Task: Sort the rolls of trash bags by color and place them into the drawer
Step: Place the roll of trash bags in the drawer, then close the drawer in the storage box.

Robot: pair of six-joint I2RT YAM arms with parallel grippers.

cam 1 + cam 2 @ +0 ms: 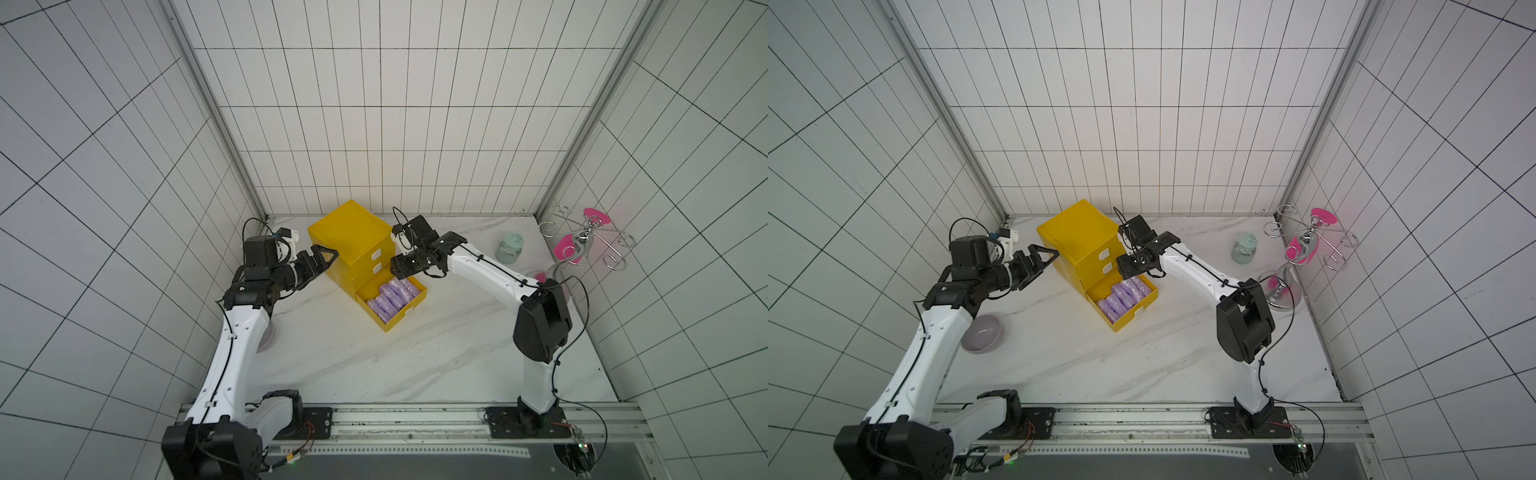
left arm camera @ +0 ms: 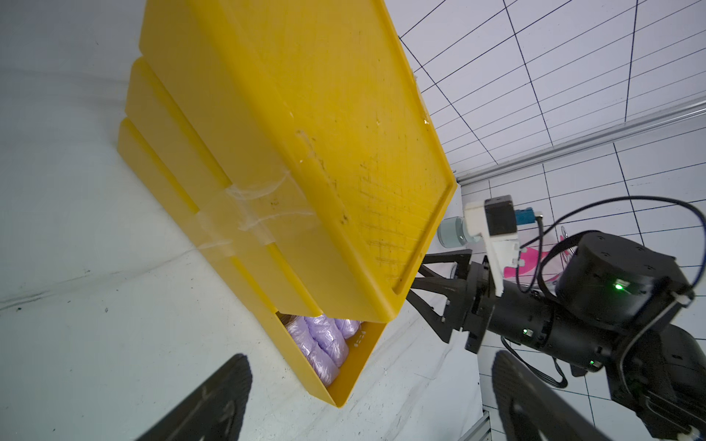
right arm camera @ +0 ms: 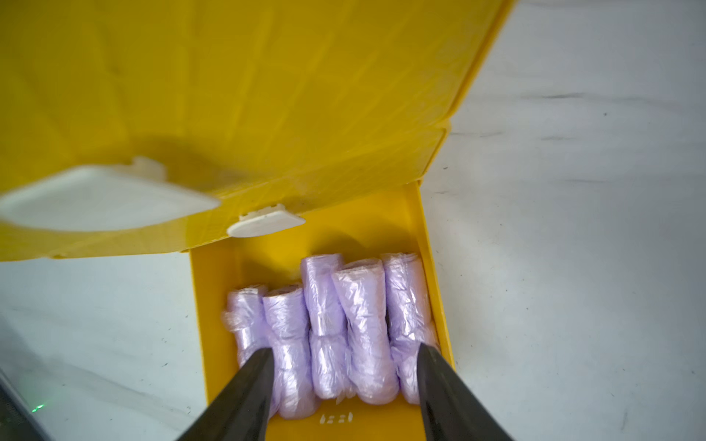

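**Figure.** Yellow drawer unit (image 1: 351, 237) near the far edge of the desk (image 1: 415, 365). Its two upper drawers are shut. The bottom drawer (image 1: 399, 319) is pulled out toward the near edge.

The lilac rolls of trash bags (image 3: 336, 324) lie packed side by side in the bottom drawer, some overlapping. No green or blue roll is visible.

The right gripper (image 3: 344, 351) hangs just above the rolls with its jaws spread, pinching nothing. The left gripper (image 1: 323, 258), jaws wide apart and empty, is close beside the unit's left wall; whether it touches cannot be told.

**Hazards (judged).**
- A fingertip dipping lower could snag the crinkly film and drag a roll out.
- Overlapping rolls that ride high may jam under the drawer above when the bottom drawer is pushed shut.
- An unbraced push could slide the light unit across the smooth desk.

**Setting.**
- The desk is white and marbled, with a metal rail (image 1: 415, 419) along its near edge and grid-lined walls (image 1: 374, 124) on three sides.
- A pale green jar (image 1: 509, 248) and a wire stand (image 1: 582, 241) sit toward the far right corner.
- A lilac bowl (image 1: 982, 328) sits by the left edge.
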